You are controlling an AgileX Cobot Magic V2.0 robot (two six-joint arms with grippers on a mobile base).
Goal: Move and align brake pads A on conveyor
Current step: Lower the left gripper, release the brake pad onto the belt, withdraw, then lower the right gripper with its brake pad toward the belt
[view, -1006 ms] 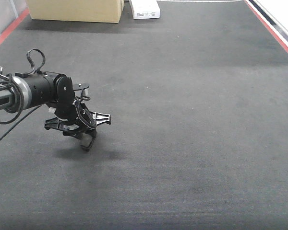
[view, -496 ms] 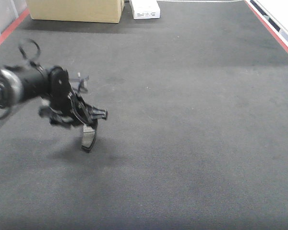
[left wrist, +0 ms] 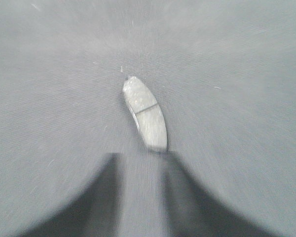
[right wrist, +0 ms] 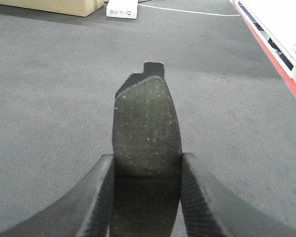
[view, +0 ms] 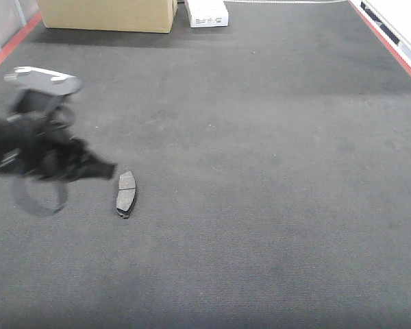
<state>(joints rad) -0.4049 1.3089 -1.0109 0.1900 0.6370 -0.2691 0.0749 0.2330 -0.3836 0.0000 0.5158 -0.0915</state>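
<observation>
Belt (view: pixel 274 171) fills my front view, one brake pad (view: pixel 126 194) lying on it just beside the blurred left gripper (view: pixel 96 168); my left wrist view shows it spread apart, clear of that pad; my right wrist view shows the right gripper (right wrist: pixel 147 170) pinching a second pad (right wrist: pixel 146 123).

Dark grey ribbed felt conveyor belt (view: pixel 274 178): open surface right of the single flat dark grey curved brake pad (view: pixel 126 194); tan cardboard box (view: pixel 106 14) and white carton (view: pixel 207 12) block the far edge
</observation>
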